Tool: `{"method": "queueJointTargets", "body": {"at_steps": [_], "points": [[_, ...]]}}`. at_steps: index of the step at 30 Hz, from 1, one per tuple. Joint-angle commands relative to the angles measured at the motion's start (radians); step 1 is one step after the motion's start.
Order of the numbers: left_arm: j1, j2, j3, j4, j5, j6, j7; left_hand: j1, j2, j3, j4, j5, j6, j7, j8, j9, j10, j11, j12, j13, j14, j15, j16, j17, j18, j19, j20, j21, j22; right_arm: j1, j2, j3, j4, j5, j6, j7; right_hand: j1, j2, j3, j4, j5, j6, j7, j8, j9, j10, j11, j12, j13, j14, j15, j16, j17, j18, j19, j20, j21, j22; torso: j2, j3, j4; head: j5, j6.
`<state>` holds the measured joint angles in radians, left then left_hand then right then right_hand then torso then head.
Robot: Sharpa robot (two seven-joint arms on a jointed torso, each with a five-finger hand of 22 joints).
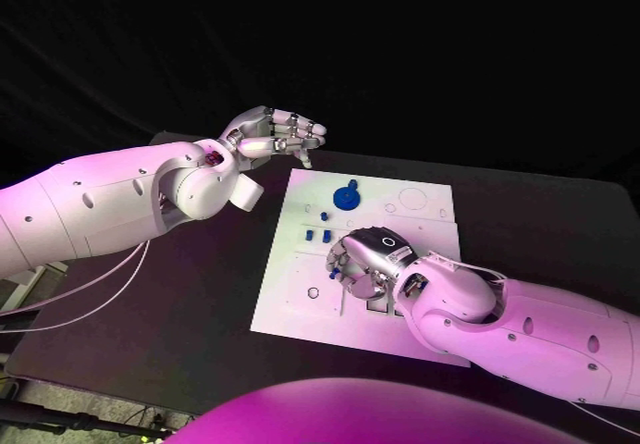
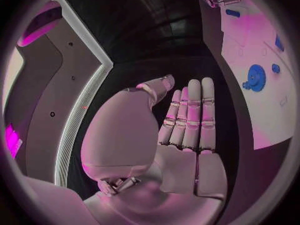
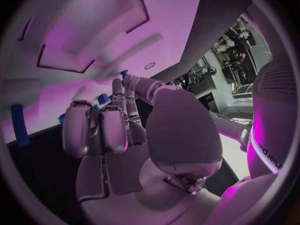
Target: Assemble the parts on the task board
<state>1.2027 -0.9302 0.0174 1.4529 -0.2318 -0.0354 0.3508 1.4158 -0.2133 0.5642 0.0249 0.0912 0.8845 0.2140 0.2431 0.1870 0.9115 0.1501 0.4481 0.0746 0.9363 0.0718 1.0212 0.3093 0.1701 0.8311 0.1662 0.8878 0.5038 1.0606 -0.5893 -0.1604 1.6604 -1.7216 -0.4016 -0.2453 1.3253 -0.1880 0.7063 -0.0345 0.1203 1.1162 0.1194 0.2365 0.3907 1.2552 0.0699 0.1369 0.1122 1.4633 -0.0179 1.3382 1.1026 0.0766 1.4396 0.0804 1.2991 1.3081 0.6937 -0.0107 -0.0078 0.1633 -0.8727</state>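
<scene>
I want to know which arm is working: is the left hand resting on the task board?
No, in the head view the left hand is raised beyond the far-left corner of the task board, holding nothing, while the right hand is over the board.

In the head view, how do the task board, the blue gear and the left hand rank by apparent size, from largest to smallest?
1. Task board, clearly the largest.
2. Left hand; it is raised above the table, nearer the camera, so it may look bigger than it is.
3. Blue gear, the smallest.
</scene>
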Motion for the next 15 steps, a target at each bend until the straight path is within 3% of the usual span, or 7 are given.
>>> {"method": "queueJointTargets", "body": {"at_steps": [1, 7, 15], "points": [[0.001, 0.001, 0.001, 0.002, 0.007, 0.013, 0.003, -0.012, -0.001, -0.006, 0.0, 0.001, -0.005, 0.001, -0.002, -0.001, -0.007, 0.002, 0.005, -0.001, -0.001, 0.007, -0.005, -0.001, 0.013, 0.002, 0.004, -0.005, -0.001, -0.002, 0.007, -0.002, -0.003, -0.016, 0.041, -0.002, 0.003, 0.01, 0.001, -0.006, 0.004, 0.0, 0.004, 0.005, 0.002, 0.023, -0.017, 0.001, 0.001, 0.018, -0.006, -0.004, -0.001, -0.017, 0.007, 0.0, 0.004, 0.143, 0.0, -0.0006, 0.0013, -0.002, 0.0], [0.001, -0.001, 0.001, 0.004, 0.007, 0.014, 0.001, -0.012, -0.001, -0.006, 0.0, 0.001, -0.005, 0.001, -0.002, -0.001, -0.007, 0.002, 0.005, -0.001, -0.001, 0.007, -0.005, -0.001, 0.013, 0.002, 0.004, -0.005, -0.001, -0.002, 0.014, -0.003, -0.006, -0.017, 0.041, 0.001, -0.005, 0.006, -0.004, -0.009, 0.003, -0.003, 0.004, 0.006, 0.006, 0.021, -0.016, -0.003, 0.003, 0.017, -0.005, -0.005, -0.004, -0.016, 0.005, 0.001, 0.001, 0.142, 0.0, -0.0013, -0.001, -0.005, 0.0], [0.001, -0.001, 0.001, 0.005, 0.006, 0.015, 0.001, -0.012, -0.001, -0.006, 0.0, 0.001, -0.005, 0.001, -0.002, -0.001, -0.007, 0.002, 0.005, -0.001, -0.001, 0.007, -0.005, -0.001, 0.013, 0.002, 0.004, -0.005, -0.001, -0.002, 0.013, -0.004, -0.01, -0.014, 0.035, -0.001, -0.027, -0.006, -0.021, -0.011, 0.014, -0.024, 0.009, 0.0, 0.012, 0.006, -0.01, -0.021, 0.008, 0.017, -0.001, -0.007, -0.009, -0.014, 0.0, 0.004, -0.01, 0.139, -0.001, -0.0007, 0.0009, -0.004, 0.0]]}}
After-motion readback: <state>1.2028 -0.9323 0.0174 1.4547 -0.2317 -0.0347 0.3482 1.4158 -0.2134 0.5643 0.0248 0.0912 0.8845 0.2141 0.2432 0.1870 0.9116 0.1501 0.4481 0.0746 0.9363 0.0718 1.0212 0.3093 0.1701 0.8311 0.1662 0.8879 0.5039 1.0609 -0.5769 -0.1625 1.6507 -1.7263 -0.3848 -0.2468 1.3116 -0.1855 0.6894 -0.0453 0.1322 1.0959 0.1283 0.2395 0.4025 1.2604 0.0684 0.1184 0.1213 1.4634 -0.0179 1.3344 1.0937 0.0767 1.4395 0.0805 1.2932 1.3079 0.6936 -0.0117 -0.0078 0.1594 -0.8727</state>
